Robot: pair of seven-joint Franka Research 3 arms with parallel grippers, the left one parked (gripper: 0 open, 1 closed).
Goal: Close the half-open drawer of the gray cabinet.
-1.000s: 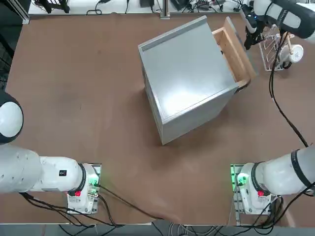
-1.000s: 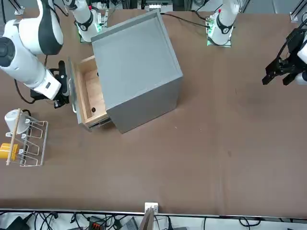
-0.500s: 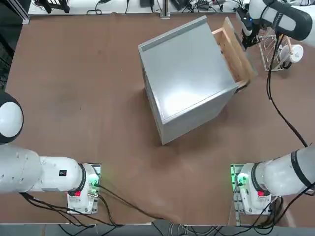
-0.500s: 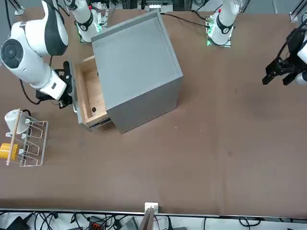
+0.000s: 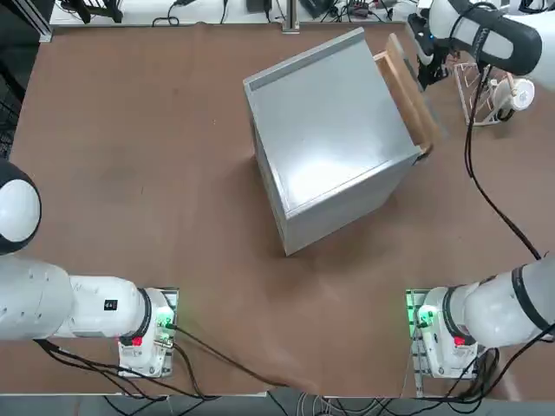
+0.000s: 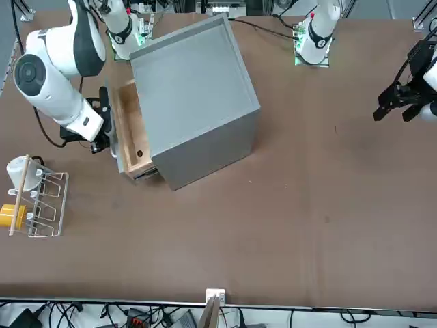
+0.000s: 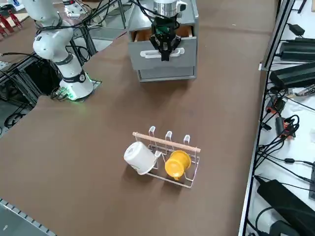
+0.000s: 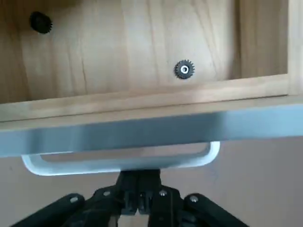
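With jaws pressed together, the right gripper [image 8: 138,187] was seen against the handle [image 8: 118,163], and the drawer [image 5: 406,87] had been pushed further into the gray cabinet [image 5: 329,139], though some wood was still left exposed.

One gray cabinet [image 5: 329,139] counted; one drawer [image 6: 131,133]; two small gears [image 8: 184,69] in drawer; one wire rack [image 7: 170,157]; two cups: white [image 7: 139,158], yellow [image 7: 177,164].
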